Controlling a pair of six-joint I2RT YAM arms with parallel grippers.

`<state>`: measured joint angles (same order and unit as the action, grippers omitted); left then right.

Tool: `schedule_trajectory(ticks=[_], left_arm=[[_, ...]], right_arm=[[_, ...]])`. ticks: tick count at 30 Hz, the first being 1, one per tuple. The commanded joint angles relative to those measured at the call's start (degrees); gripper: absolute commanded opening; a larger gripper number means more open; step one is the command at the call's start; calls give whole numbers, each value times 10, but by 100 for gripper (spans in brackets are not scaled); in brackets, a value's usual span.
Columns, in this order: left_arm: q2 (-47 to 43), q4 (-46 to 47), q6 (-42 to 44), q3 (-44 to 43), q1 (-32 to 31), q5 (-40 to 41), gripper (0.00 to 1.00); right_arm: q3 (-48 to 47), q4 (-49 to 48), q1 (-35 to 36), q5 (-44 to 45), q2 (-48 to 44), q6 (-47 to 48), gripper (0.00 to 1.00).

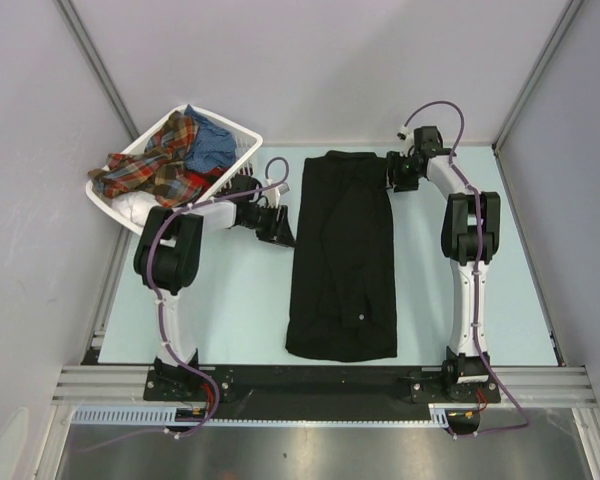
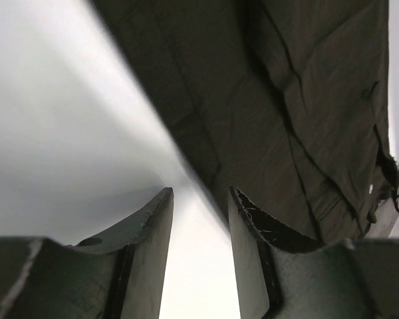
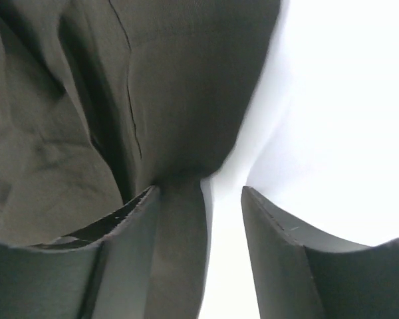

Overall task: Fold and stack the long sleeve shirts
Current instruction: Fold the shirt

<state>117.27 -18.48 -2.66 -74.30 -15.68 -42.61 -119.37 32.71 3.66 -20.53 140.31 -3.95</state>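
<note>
As I looked through the left wrist camera, the left tool (image 2: 201,196) stood partly open, its jaws apart with only bare table (image 2: 66,133) showing between them and nothing in their grip. The edge of the black shirt (image 2: 286,119) ran diagonally just past the tip of one jaw, so close that I could not tell whether it touched.

The right tool (image 3: 199,193) was open too and gripped nothing. A fold of the black cloth lay partway into its gap against one jaw, and pale table filled the rest.

From the overhead camera, the left tool sat at the shirt's left edge, in its far half, and the right tool sat at its far right corner. The shirt lay flat in the middle of the table, folded into a long narrow strip running from the far side toward the arm bases.

At the far left corner of the table stood a white slatted basket (image 1: 242,135). Heaped in it were a red-orange plaid shirt (image 1: 155,165), a blue garment (image 1: 212,145) and a white garment (image 1: 140,208).
</note>
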Motion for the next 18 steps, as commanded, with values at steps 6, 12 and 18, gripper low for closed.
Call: schedule_trajectory(ticks=[6,12,18], left_arm=[[61,39,-64,-46,-21,12,22],[42,28,-57,-44,-2,37,0],[-81,13,26,11,-2,-7,50]], right_arm=[[86,31,-12,5,-162,112,70],[151,42,-32,23,-259,198,79],[254,-27,-102,-122,-444,218,94]])
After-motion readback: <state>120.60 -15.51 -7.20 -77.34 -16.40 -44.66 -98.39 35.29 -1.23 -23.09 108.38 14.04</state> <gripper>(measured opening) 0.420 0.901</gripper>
